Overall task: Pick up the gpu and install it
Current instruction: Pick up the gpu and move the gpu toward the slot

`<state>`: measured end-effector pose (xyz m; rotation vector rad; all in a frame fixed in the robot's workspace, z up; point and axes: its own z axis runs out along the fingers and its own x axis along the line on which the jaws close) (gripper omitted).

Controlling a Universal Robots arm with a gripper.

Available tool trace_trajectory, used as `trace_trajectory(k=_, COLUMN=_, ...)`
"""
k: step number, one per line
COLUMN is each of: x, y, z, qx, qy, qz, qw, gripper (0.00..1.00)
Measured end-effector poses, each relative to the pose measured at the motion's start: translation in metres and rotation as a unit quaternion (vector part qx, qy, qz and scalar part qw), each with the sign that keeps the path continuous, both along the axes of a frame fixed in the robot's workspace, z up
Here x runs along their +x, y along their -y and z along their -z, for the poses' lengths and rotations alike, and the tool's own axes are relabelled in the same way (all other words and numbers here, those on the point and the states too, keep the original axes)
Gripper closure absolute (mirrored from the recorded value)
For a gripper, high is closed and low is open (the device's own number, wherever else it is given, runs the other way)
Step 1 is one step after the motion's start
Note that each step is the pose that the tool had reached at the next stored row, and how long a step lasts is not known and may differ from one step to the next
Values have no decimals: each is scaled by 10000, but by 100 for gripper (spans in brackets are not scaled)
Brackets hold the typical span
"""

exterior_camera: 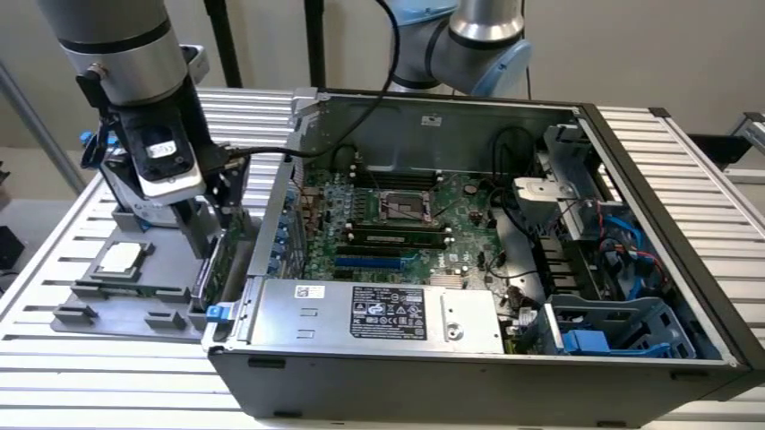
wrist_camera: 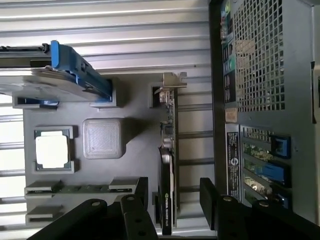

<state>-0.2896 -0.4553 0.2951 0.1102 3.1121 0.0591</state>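
On the exterior view I see the arm (exterior_camera: 132, 72) standing over the grey parts tray (exterior_camera: 120, 313), which lies on the slatted counter (exterior_camera: 107, 394) to the exterior view's left of the open computer case (exterior_camera: 478, 376); the jaws are down at the tray edge nearest the case, and from this angle I cannot judge their gap; the gpu (exterior_camera: 213, 264) stands on its long edge in the tray, just beside the case wall and right below the jaws; a processor chip (exterior_camera: 124, 258) lies flat in its own recess, further from the case; inside the case I make out the green motherboard (exterior_camera: 395, 215) and the silver power supply (exterior_camera: 382, 309) along the near side

On the wrist view the jaws are wide, one on each side of the gpu (wrist_camera: 167, 165), with a gap showing on both sides, so they grip nothing; the card sits upright on edge in its slot of the tray (wrist_camera: 135, 100), its silver bracket (wrist_camera: 170, 82) at the end away from the jaws; the perforated back of the case (wrist_camera: 260, 75) is just beside it; the hard drive (wrist_camera: 55, 75) with blue rails sits well apart from the card; the processor chip (wrist_camera: 51, 150) lies in its recess, with a square grey block (wrist_camera: 102, 137) between it and the card; one memory stick lies in its holders near the jaws
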Motion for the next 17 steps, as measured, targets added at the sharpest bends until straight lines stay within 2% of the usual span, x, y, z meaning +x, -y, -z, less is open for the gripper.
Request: trace_trajectory(k=17, x=-47, y=1, z=308, qx=-1, qy=0, qz=18, qw=10000, gripper=0)
